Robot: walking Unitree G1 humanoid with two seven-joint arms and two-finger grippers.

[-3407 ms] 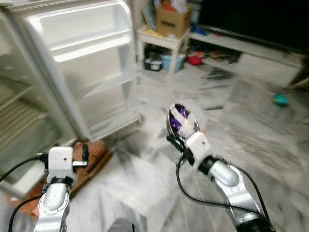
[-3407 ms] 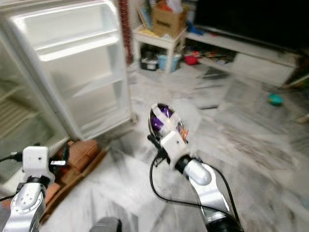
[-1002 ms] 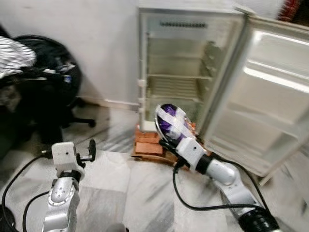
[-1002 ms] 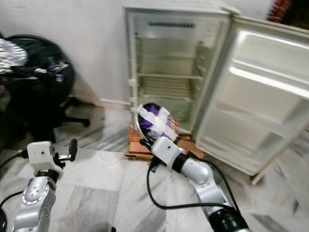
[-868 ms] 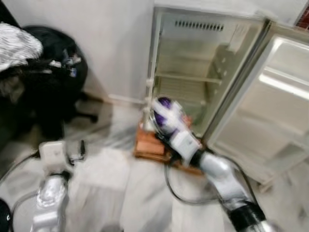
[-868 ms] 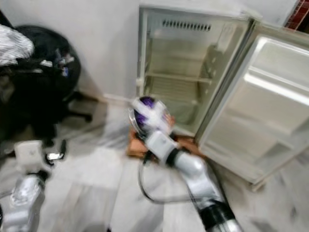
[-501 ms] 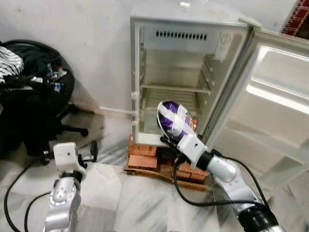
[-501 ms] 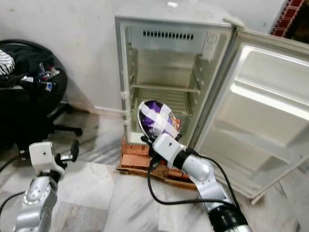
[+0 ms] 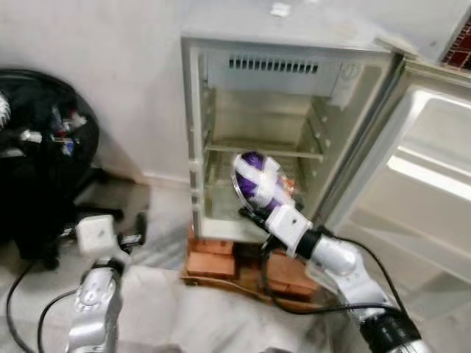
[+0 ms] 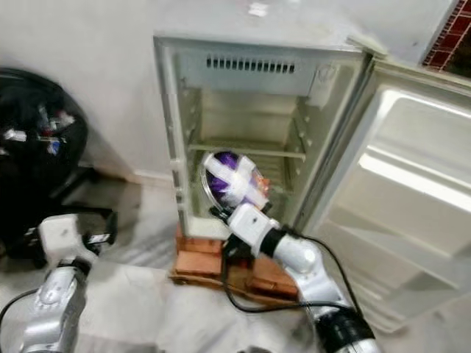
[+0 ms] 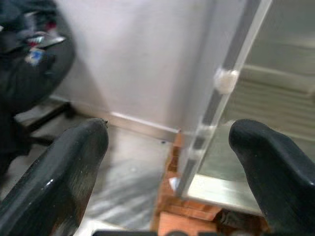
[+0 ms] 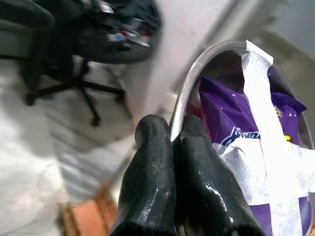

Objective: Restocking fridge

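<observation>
Fridge stood open ahead of me in the left eye view, a small white one raised on a stack of red bricks, its door swung wide toward three o'clock. I saw a wire shelf crossing the cabinet about halfway up. My right gripper reached in from five o'clock and was clamped on the rim of a metal bowl, which it held tilted up on edge in front of the lower part of the cabinet opening. Purple packets sat inside the bowl under crossed strips of white tape. My left gripper hung low at eight o'clock, apart from the fridge, above the marble floor. A black office chair piled with clothes stood at nine o'clock against the wall.

From the right eye view I saw the same layout, with the bowl before the fridge's lower compartment, whose far side I could not see past it.

Through the left wrist view, the left gripper's two black fingers were spread wide with nothing between them. Between them I looked at the fridge's hinge-free side edge and the bricks under it.

Through the right wrist view, the two black fingers were pressed close together, pinching the thin steel rim of the bowl. Purple packets and white tape lay just beyond the fingertips, and the black chair showed blurred behind.
</observation>
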